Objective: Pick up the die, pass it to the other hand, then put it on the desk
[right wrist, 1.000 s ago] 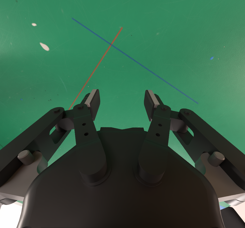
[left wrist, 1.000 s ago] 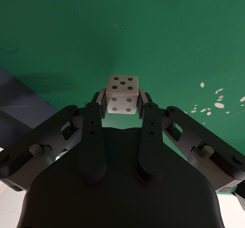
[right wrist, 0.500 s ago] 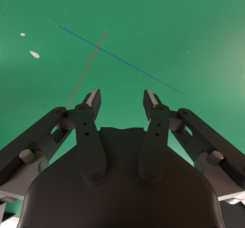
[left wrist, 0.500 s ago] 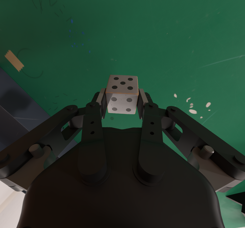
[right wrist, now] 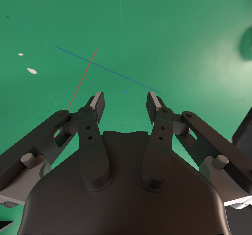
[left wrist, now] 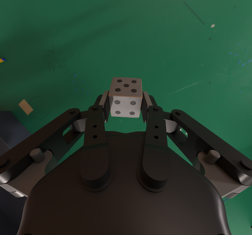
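Observation:
A white die (left wrist: 125, 106) with dark pips is clamped between the pads of my left gripper (left wrist: 125, 105), which is shut on it and holds it above the green desk (left wrist: 136, 30). Its five-pip face is in the camera's view, above its four-pip face. My right gripper (right wrist: 125, 105) is open and empty above the same green desk (right wrist: 163, 23). The die does not show in the right wrist view, and neither gripper shows in the other's view.
A strip of tan tape (left wrist: 25, 106) and a dark block (left wrist: 8, 130) lie at the left in the left wrist view. A red line (right wrist: 81, 81) crosses a blue line (right wrist: 109, 70) on the desk under the right gripper. A dark object (right wrist: 244, 132) stands at its right edge.
The left gripper has kept its hold on the die while the desk beneath it has slid down and right in view. The right gripper stays open; the desk lines below it have shifted.

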### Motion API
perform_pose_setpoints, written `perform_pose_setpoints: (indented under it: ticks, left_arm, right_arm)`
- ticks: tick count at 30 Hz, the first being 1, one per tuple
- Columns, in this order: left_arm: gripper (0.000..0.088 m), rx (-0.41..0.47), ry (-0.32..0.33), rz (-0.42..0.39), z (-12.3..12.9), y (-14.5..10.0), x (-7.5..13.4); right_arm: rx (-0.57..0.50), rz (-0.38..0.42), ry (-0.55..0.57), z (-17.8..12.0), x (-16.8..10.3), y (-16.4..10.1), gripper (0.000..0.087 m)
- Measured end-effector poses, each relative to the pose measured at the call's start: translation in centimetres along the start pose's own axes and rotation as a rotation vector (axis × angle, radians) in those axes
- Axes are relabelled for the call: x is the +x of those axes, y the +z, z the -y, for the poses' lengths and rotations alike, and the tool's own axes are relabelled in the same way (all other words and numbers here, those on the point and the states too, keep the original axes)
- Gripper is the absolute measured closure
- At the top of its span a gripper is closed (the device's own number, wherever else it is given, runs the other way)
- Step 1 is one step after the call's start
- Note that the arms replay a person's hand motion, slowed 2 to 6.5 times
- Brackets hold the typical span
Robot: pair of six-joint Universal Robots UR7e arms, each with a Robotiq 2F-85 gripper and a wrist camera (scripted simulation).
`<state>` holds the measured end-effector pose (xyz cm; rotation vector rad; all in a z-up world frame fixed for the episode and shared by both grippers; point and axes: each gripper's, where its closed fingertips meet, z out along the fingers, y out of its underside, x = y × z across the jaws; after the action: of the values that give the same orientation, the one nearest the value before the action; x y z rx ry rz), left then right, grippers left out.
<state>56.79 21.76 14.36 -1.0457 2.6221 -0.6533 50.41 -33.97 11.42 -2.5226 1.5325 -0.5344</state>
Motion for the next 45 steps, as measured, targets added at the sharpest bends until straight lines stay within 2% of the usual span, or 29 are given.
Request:
perform_pose_setpoints:
  ticks: [10, 13, 20, 27, 31, 35, 39, 45]
  left_arm:
    - [0.0485, 0.209, 0.015, -0.185, 3.6, -2.1, 3.4]
    - [0.0485, 0.262, 0.02, -0.253, 4.6, -2.8, 4.6]
    - [0.0485, 0.379, 0.036, -0.42, 6.7, -4.4, 7.7]
    - [0.0485, 0.477, 0.04, -0.604, 8.8, -5.8, 10.8]
    - [0.0485, 0.517, 0.031, -0.721, 9.8, -6.5, 12.6]
    - [0.0485, 0.544, 0.016, -0.834, 10.7, -7.0, 14.2]
    - [0.0485, 0.557, 0.0, -0.937, 11.4, -7.2, 15.7]
    - [0.0485, 0.543, -0.019, -1.079, 12.2, -7.0, 17.9]
  right_arm:
    - [0.266, -0.066, -0.102, 4.3, -1.9, -4.0, 0.0311]
    - [0.365, -0.076, -0.15, 5.8, -3.0, -5.3, 0.0277]
    - [0.601, -0.072, -0.312, 9.1, -6.8, -8.2, 0.0207]
    - [0.797, -0.063, -0.505, 11.0, -11.6, -10.3, 0.0152]
    - [0.882, -0.063, -0.616, 11.6, -14.4, -10.9, 0.0099]
    - [0.968, -0.083, -0.707, 12.1, -16.7, -11.6, 0.009]
    - [1.053, -0.096, -0.761, 12.4, -18.8, -12.3, 0.0066]
    - [1.149, -0.065, -0.812, 12.5, -21.9, -12.8, 0.0029]
